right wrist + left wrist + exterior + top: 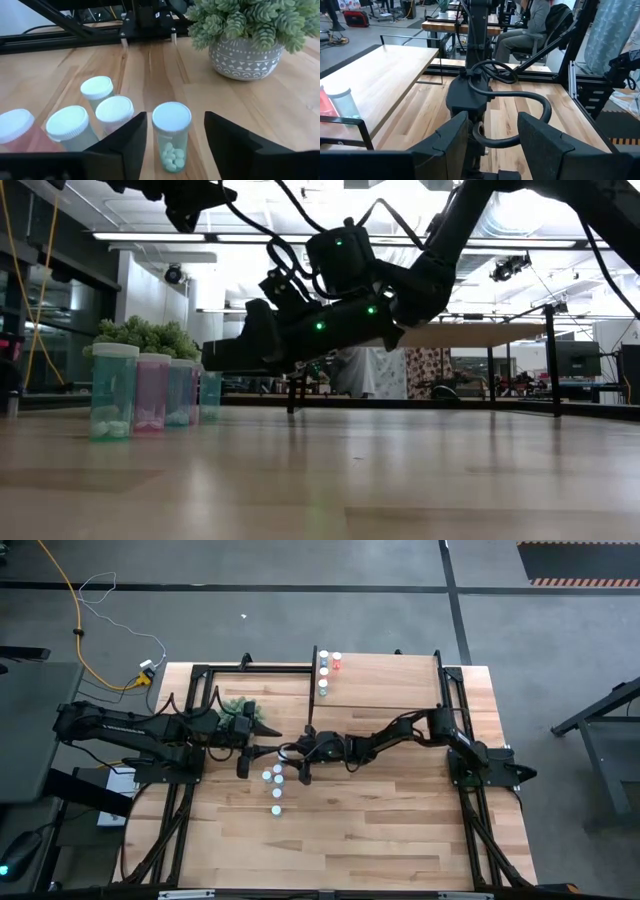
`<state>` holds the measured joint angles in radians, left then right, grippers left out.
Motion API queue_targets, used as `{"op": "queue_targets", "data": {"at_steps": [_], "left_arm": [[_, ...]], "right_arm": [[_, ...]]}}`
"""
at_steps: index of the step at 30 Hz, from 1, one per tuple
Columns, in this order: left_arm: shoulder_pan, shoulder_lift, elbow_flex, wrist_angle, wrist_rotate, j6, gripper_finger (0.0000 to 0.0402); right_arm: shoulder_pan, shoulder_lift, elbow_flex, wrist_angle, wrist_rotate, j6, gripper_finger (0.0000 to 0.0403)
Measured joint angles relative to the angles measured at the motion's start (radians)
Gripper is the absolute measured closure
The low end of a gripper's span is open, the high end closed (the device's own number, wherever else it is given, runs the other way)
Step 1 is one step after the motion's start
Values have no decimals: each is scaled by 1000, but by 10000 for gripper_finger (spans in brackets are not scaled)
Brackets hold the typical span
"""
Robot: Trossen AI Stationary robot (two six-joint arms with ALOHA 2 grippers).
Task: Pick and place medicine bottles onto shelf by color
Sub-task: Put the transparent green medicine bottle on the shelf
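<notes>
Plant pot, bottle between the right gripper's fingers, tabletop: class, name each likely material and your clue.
Plant pot: probably matte ceramic; grey, white triangle pattern.
Bottle: likely clear tinted plastic, pills showing through; opaque white cap.
Tabletop: apparently wood, smooth finish; visible grain and plank seams.

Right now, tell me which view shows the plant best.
The right wrist view: the plant sits close, with green sprigs above a patterned grey pot. The high view gives only a small green clump beside the left arm. The low view shows its top behind the bottles. The left wrist view misses it.
</notes>
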<state>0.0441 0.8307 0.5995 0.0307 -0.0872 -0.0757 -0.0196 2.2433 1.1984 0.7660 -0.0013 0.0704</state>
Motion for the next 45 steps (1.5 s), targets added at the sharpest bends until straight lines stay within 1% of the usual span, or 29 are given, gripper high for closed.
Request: {"op": "queue_targets", "data": {"at_steps": [5,9,18,23,28,45], "left_arm": [[0,0,0,0,-3,0,241],[0,0,0,0,-3,0,241],[0,0,0,0,-4,0,241],[0,0,0,0,-7,0,241],[0,0,0,0,-7,0,241],[0,0,0,0,-6,0,241]], "right_arm": [[0,0,0,1,-3,0,251],[0,0,0,1,-3,31,264],[0,0,0,-1,-3,62,265],[1,0,0,1,-3,60,265],[1,0,0,-3,-35,52,265],[1,0,-1,1,-36,34,265]]}}
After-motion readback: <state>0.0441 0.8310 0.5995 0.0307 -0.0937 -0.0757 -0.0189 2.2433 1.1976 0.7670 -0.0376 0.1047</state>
